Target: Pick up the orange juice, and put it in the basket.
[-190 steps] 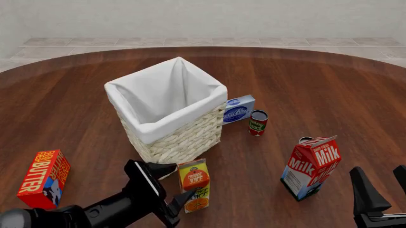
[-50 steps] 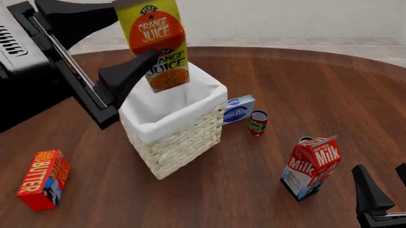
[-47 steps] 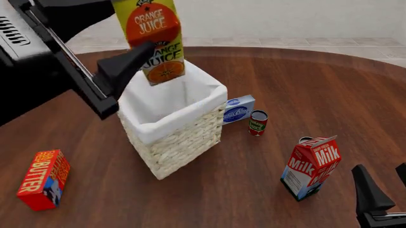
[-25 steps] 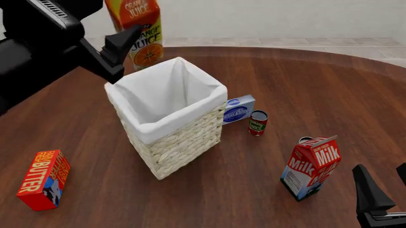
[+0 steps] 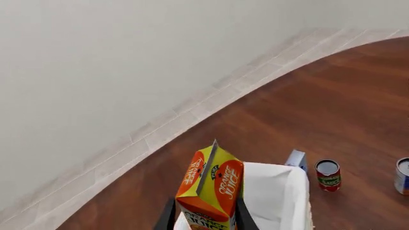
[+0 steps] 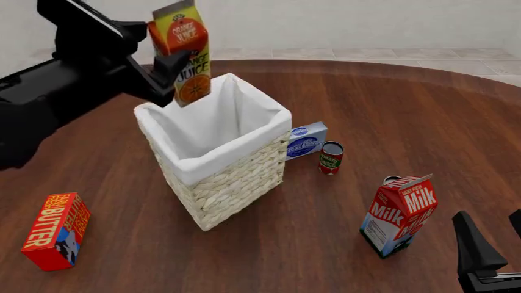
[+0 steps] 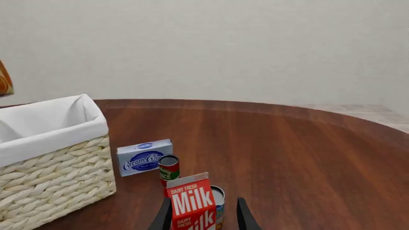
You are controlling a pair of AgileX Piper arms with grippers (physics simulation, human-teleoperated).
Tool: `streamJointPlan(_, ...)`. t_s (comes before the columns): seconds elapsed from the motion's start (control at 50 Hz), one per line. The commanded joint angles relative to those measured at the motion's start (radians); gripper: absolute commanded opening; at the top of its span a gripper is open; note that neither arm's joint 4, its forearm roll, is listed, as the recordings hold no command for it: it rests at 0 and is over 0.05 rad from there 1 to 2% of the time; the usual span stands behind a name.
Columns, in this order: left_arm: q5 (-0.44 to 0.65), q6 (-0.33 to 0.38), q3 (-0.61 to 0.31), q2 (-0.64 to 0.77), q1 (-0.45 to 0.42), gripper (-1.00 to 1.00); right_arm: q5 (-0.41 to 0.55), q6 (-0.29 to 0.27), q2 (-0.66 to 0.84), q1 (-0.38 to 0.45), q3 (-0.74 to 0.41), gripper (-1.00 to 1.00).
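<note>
Juice carton held above the basket's far left corner, drop not yet made.

The left gripper (image 6: pixel 167 64) clamped the orange juice (image 6: pixel 180 52) between its fingers, the carton tilted and hanging over the opening at about 11 o'clock of the basket (image 6: pixel 236 177), its lower end just above the white cloth. The right gripper (image 7: pixel 201 218) sat low at 5 o'clock of the table (image 6: pixel 391 110), its fingers apart to the right of the milk carton (image 6: pixel 399 213), holding nothing. Released from there, the carton would likely drop into the basket, since it sat over the opening, not the edge. A tilted drop could also snag the liner, or nudge the basket toward the cream cheese box (image 6: pixel 306 140) and the small can (image 6: pixel 330 157).
</note>
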Motion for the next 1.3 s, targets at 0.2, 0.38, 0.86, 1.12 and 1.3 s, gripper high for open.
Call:
streamJointPlan(0.2, 0.018, -0.071, 0.001, 0.071, 0.005, -1.0, -0.004, 0.001, 0.0, -0.001, 0.003, 1.0)
streamJointPlan(0.38, 0.025, -0.085, 0.009, 0.118, 0.003, -1.0, -0.004, 0.001, 0.0, 0.001, 0.003, 1.0)
streamJointPlan(0.86, 0.031, -0.098, 0.02, 0.279, 0.041, -1.0, -0.002, 0.0, 0.0, 0.001, 0.0, 1.0)
streamJointPlan(1.12, 0.028, -0.104, 0.021, 0.332, 0.047, -1.0, -0.002, 0.002, 0.0, -0.001, -0.001, 1.0)
streamJointPlan(1.3, 0.019, -0.108, 0.025, 0.343, 0.044, -1.0, -0.002, 0.003, 0.0, -0.002, -0.001, 1.0)
